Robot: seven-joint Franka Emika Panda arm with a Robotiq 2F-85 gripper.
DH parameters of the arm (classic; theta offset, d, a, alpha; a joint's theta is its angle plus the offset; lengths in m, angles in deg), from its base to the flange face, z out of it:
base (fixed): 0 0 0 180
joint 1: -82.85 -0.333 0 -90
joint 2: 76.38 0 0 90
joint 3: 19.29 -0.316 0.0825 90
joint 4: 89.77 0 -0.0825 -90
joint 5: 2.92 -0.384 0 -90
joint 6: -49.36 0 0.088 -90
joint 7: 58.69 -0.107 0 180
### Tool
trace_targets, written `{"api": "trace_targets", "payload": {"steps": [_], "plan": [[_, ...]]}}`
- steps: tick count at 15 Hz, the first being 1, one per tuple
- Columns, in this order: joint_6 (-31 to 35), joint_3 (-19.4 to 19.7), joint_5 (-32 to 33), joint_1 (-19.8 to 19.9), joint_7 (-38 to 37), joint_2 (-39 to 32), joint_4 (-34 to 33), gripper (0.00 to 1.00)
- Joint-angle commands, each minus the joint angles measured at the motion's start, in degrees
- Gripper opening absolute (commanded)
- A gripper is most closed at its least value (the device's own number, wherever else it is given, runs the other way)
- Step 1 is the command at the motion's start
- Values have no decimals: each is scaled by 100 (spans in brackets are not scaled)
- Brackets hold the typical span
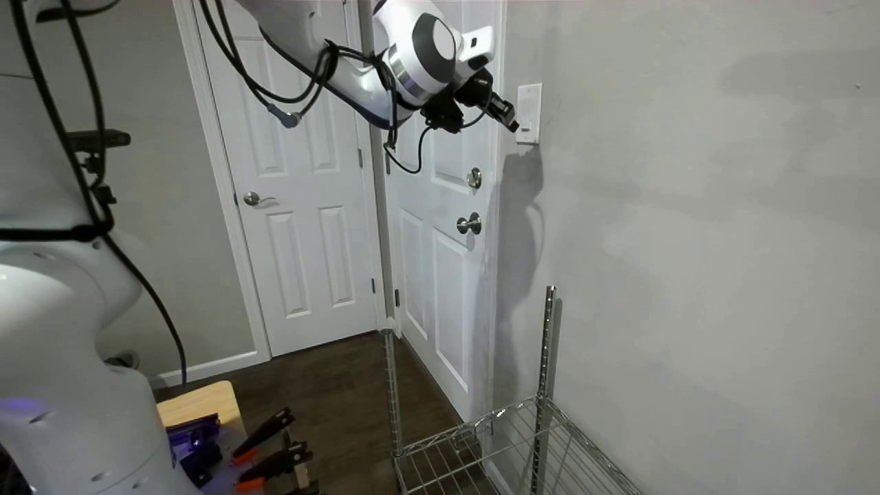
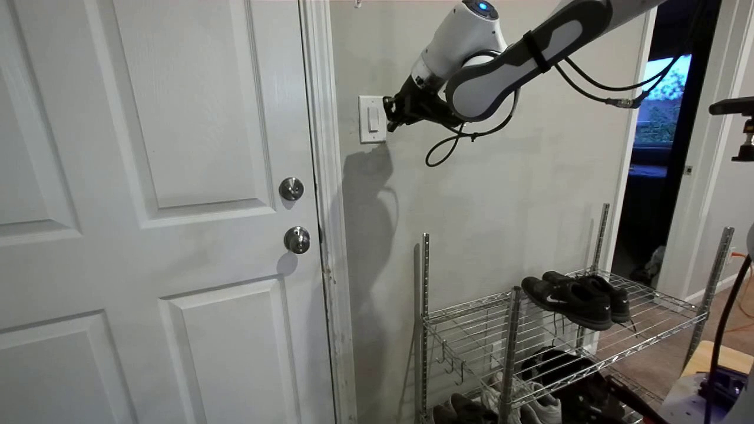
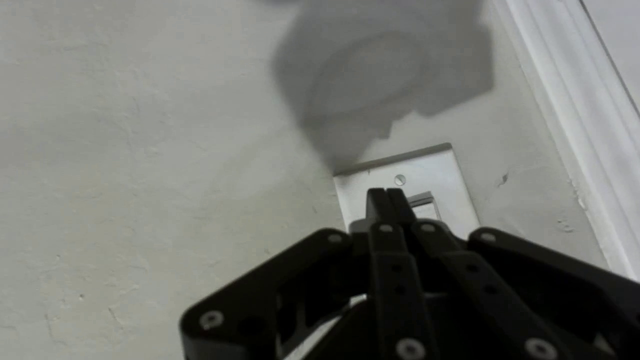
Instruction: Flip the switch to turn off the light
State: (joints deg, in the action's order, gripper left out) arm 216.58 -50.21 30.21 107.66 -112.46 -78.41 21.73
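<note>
The switch (image 1: 528, 103) is a small white upright plate on the grey wall beside the door frame. It also shows in an exterior view (image 2: 373, 119) with its rocker at the centre. My gripper (image 1: 515, 126) is black, with its fingertips shut together and nothing between them. In an exterior view the gripper (image 2: 390, 115) is at the plate's edge on the side away from the door. In the wrist view the fingertips (image 3: 386, 191) overlap the switch plate (image 3: 442, 175), beside the rocker's end. They hide most of the rocker. I cannot tell whether they touch it.
A white door (image 2: 206, 247) with a round silver knob (image 2: 297, 239) and a deadbolt (image 2: 291, 189) stands beside the switch. A wire rack (image 2: 565, 330) with black shoes (image 2: 571, 300) stands against the wall below. Cables (image 1: 395, 103) hang from the arm.
</note>
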Motion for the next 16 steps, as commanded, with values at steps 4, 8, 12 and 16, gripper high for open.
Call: {"api": "trace_targets", "payload": {"steps": [4, 8, 12, 16], "plan": [[-240, -27, 290, -112, 149, -532, -618, 2], [-387, -21, 461, -219, 136, -734, -921, 2], [-757, 6, 576, -353, 110, -999, -1331, 2], [-961, 8, 565, -403, 129, -1193, -1566, 2]]}}
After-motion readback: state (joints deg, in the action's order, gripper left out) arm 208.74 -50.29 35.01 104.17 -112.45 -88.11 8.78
